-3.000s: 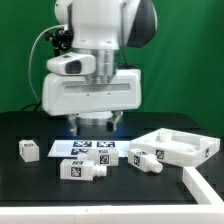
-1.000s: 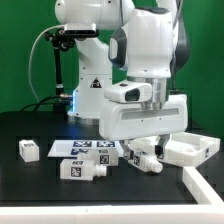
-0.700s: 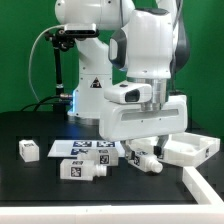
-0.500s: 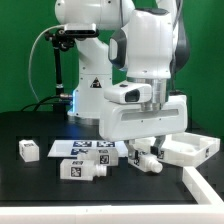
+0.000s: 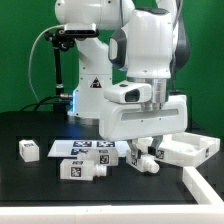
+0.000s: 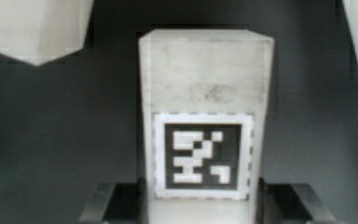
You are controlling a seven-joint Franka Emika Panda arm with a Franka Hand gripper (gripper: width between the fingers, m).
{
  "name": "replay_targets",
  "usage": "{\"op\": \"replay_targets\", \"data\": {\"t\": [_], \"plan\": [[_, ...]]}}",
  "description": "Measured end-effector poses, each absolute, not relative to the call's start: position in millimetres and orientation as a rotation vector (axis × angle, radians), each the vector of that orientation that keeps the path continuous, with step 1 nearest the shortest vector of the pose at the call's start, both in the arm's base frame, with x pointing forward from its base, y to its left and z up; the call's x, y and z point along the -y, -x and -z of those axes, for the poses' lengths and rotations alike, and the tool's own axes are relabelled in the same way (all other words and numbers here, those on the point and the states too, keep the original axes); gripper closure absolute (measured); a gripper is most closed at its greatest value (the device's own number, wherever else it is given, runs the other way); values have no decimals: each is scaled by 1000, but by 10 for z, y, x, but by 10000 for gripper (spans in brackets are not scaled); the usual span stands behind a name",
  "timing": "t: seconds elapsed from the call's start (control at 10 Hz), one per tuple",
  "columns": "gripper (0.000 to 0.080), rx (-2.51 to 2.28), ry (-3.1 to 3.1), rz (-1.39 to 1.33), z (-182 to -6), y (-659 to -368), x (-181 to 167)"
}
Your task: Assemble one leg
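The leg (image 5: 147, 162) lies flat on the black table (image 5: 40, 190). Its long axis runs across the exterior view, the right end slanting nearer. The gripper (image 5: 142, 153) fingers (image 6: 115, 205) are narrowed against its two sides. A raised-rim panel (image 5: 192, 150) sits just beside it, and the marker board (image 5: 85, 148) is near.

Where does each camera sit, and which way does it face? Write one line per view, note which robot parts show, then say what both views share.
Exterior view: off the arm, facing the robot across the black table; it shows the white arm and the gripper over the leg.
Wrist view: on the wrist, looking along the gripper onto the leg; only the dark fingertips show.
Shared: the leg and the gripper.
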State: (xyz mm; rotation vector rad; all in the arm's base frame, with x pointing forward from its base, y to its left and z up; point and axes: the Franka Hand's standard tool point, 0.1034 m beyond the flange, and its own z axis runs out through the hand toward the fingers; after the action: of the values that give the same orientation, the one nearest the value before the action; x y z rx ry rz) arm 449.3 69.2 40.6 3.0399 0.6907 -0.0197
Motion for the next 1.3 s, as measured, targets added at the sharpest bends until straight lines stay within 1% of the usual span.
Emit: {"op": "replay_targets", "data": {"t": [0.1,0.2,0.3,0.4,0.5,0.6,0.7,0.9,1.3], "plan": [[520,-720,-3033,59,-679,-4518,-605],[520,-774,-3021,70,-891,-4542,-487],[518,-817,-3013,84,-1034,-4544,-319],[518,-862,-3002,73,-1107,-4523,-133],[518,-905,-2986,43,-1069,-4438,66],[518,-932,-2976,35,-889,-4245,186],[518,-985,-2968,62,-775,-4173,318],[518,-1009,-2960,98,-479,-4160,645],[518,-1008,-2962,99,-480,-4158,661]]}}
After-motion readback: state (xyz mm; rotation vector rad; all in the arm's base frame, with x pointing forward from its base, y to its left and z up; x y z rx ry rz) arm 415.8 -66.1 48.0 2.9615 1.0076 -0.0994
